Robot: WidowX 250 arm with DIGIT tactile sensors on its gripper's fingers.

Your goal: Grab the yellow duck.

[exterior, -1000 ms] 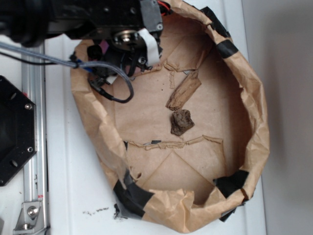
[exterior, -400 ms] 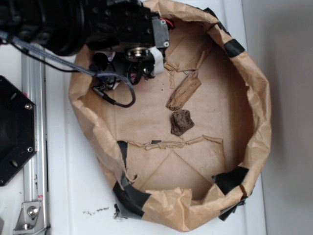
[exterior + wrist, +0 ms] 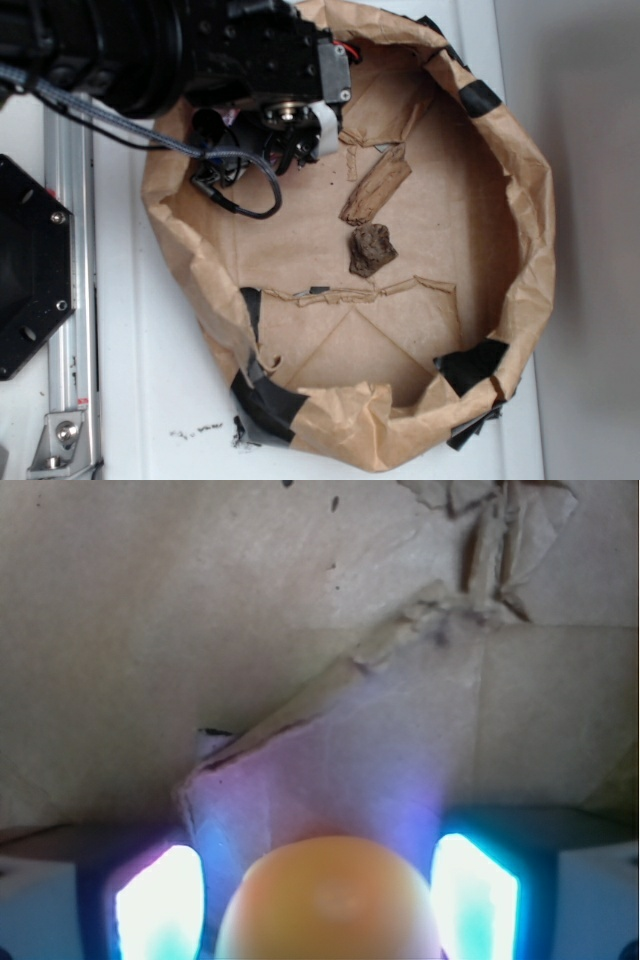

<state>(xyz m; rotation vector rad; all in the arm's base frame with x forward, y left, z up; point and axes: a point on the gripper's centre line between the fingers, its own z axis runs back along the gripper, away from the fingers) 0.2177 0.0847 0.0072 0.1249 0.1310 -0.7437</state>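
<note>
The yellow duck (image 3: 335, 905) fills the bottom middle of the wrist view as a smooth yellow-orange dome. It sits between my two glowing fingers (image 3: 160, 905), with a narrow gap showing on each side. My gripper (image 3: 318, 880) is open around it, low over the brown paper floor. In the exterior view the gripper (image 3: 285, 135) is at the paper basin's upper left, and the arm hides the duck there.
A crumpled brown paper basin (image 3: 520, 250) walls the workspace, patched with black tape. A bark-like piece (image 3: 377, 187) and a dark brown lump (image 3: 371, 249) lie near the middle. A torn paper flap (image 3: 330, 720) lies just ahead of the fingers. A metal rail (image 3: 70, 300) runs along the left.
The arm has moved right and a little further into the basin over the last second; since 0.4 s ago it has shifted only slightly. The bark and lump have not moved.
</note>
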